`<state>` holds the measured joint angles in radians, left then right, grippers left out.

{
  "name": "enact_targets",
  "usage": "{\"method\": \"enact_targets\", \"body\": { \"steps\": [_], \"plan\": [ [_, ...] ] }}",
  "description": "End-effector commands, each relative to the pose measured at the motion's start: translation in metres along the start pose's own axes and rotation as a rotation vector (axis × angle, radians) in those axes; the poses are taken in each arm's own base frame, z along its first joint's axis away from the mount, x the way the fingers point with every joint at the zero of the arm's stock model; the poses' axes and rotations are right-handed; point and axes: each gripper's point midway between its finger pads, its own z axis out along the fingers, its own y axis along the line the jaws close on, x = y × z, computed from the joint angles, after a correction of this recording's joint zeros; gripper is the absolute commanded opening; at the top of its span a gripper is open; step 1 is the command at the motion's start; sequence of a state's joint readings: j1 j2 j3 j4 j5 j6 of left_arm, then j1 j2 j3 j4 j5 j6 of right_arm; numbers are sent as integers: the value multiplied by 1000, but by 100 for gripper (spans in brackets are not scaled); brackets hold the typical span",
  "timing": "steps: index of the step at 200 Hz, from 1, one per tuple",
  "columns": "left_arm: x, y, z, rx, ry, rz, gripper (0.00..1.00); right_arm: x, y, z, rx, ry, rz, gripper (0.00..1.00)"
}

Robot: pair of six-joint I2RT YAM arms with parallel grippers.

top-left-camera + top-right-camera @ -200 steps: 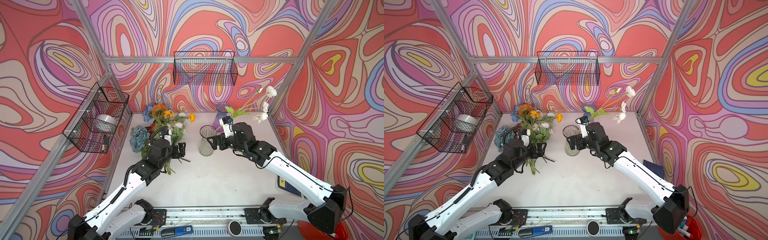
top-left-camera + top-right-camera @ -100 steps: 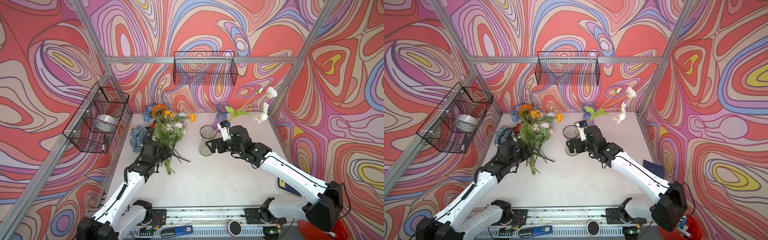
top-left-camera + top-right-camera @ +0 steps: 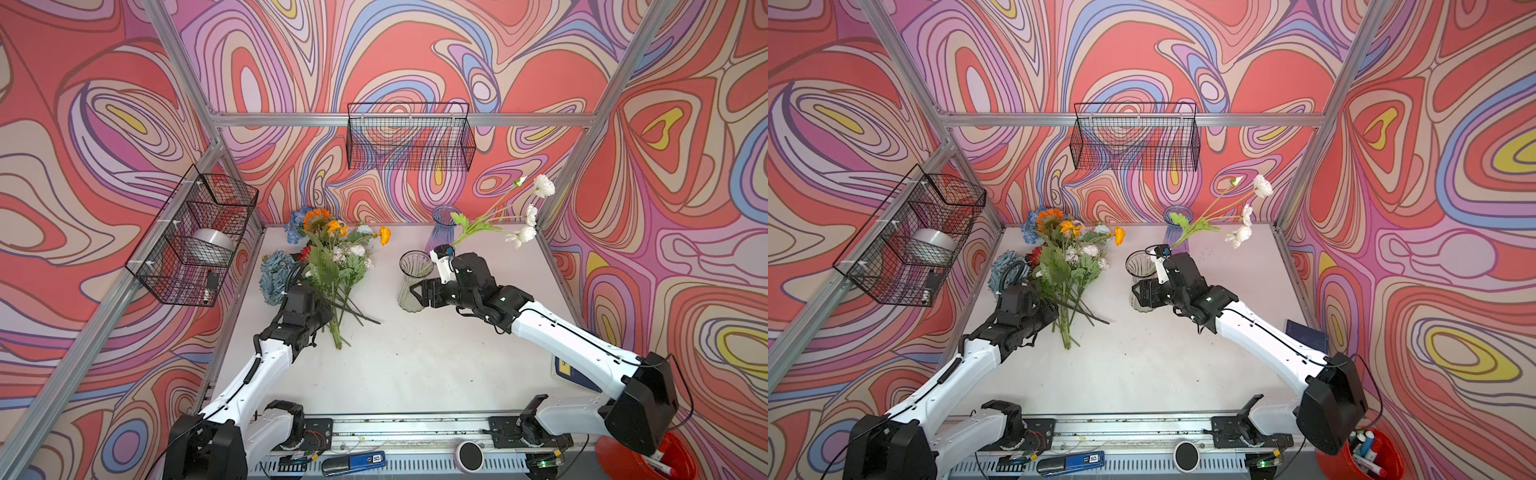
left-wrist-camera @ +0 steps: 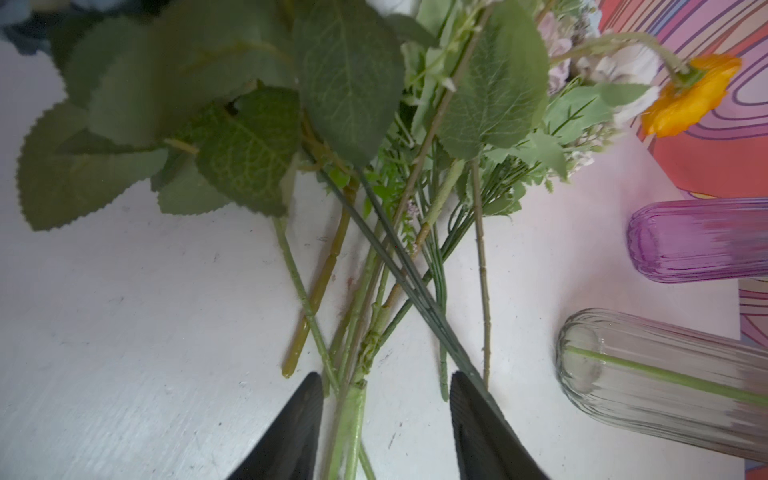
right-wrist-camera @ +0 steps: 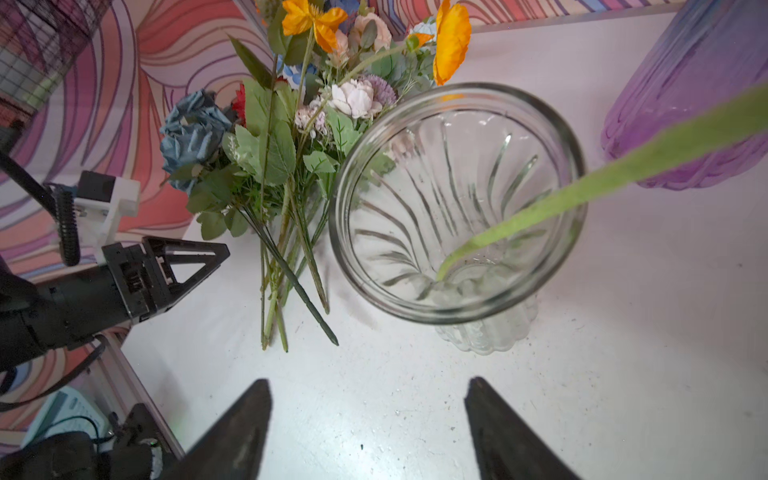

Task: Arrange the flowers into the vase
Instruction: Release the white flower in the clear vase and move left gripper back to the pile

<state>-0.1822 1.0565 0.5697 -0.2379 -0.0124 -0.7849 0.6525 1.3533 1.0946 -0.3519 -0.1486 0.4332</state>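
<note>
Currently, in both top views the flowers (image 3: 332, 266) lie as a loose bunch on the white table (image 3: 415, 365) toward 10 o'clock from its middle, heads pointing to 12 o'clock and stem ends to 6 o'clock. 1 white-headed flower (image 3: 543, 185) stands apart from them: its stem sits inside the clear vase (image 3: 409, 291) and leans out over the rim toward 2 o'clock. A purple vase (image 3: 442, 224) stands near the back wall, at 1 o'clock from the clear one.

The left gripper (image 4: 384, 376) is low over the stem ends of the bunch. Its jaws are partly apart and straddle several green stems. A pale stem lies close to 1 jaw and a dark stem runs against the other, but nothing is pinched between them.

The right gripper (image 5: 369, 380) is just beside the clear vase, at 4 o'clock from its base. Its jaws stand wide apart over bare table and hold nothing.
</note>
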Motion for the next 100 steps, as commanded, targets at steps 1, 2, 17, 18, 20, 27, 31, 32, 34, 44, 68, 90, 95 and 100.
{"method": "enact_targets", "body": {
  "steps": [1,2,17,18,20,27,31,32,34,44,68,90,95,100],
  "plan": [
    [3,10,9,-20,-17,32,54,-20,35,4,-104,-21,23,65],
    [9,16,11,-30,-5,32,54,-20,36,5,-105,-20,22,65],
    [20,25,19,-38,6,24,55,-25,57,13,-121,-22,5,64],
    [20,26,19,-38,6,24,55,-25,58,14,-122,-21,4,64],
    [20,26,20,-40,5,21,55,-26,61,15,-126,-23,1,64],
    [21,28,23,-44,-1,20,55,-26,69,22,-137,-20,-4,64],
    [21,29,24,-46,-1,22,54,-26,73,26,-141,-20,-4,64],
    [21,29,25,-46,-2,23,54,-27,75,26,-144,-22,-5,64],
    [22,30,25,-47,-1,24,54,-26,77,29,-145,-20,-6,64],
    [21,29,28,-45,-4,37,54,-25,87,41,-152,-13,-14,62],
    [20,32,35,-53,-1,60,52,-14,111,78,-163,35,-51,59],
    [20,41,39,-68,5,37,51,2,114,125,-149,96,-60,52],
    [20,42,40,-66,3,28,51,7,115,134,-147,111,-67,51],
    [19,44,40,-69,-2,18,52,10,114,144,-141,124,-74,50]
  ]
}}
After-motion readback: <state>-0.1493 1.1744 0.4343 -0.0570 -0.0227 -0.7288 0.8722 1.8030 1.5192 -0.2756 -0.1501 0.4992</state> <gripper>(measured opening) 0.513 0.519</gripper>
